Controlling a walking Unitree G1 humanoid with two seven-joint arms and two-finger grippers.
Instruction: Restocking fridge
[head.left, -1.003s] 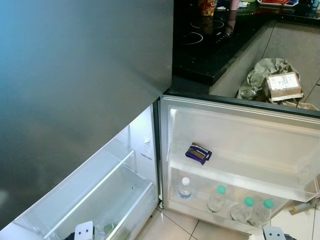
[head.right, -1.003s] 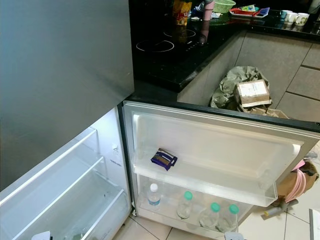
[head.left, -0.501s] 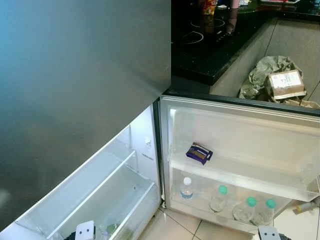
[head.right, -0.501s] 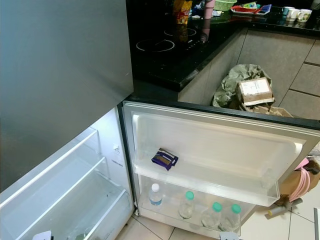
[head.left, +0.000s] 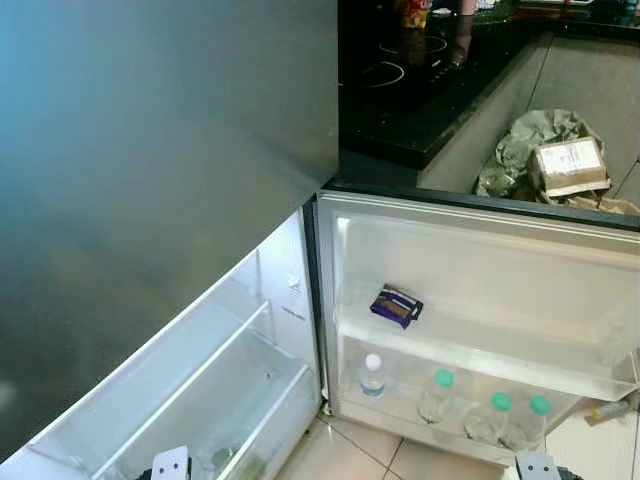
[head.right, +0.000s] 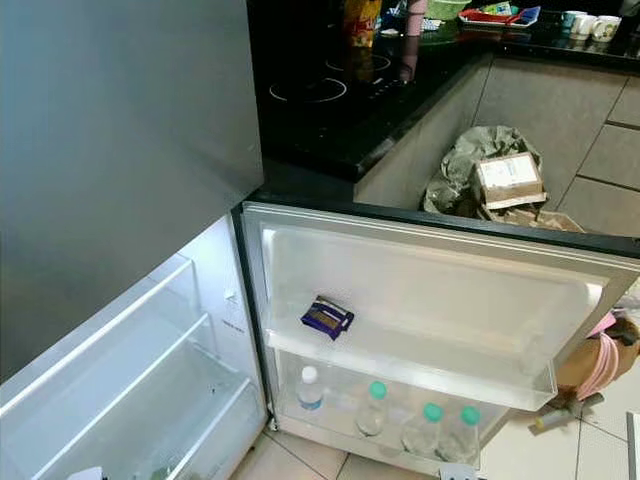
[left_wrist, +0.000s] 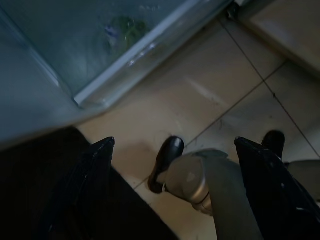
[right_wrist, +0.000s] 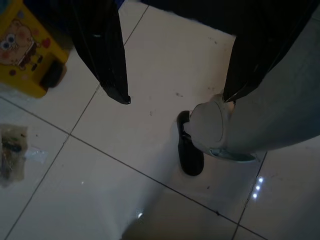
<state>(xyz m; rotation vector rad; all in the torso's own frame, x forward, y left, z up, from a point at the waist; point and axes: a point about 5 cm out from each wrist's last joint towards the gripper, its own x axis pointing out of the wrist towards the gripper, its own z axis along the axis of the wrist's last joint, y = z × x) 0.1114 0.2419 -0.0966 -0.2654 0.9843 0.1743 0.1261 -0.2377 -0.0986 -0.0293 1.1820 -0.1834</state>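
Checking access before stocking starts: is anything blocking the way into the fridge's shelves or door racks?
Nothing visible does. The door stands wide open. Its upper rack holds just a small packet; the lower rack holds four bottles. Both grippers, left and right, hang open over the floor, holding nothing.

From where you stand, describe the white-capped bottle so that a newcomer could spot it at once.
Find the open fridge door swung out over the tiled floor. Its lowest shelf holds a row of four clear bottles, below the purple packet. The white-capped bottle stands at the hinge end; the other three have green caps.
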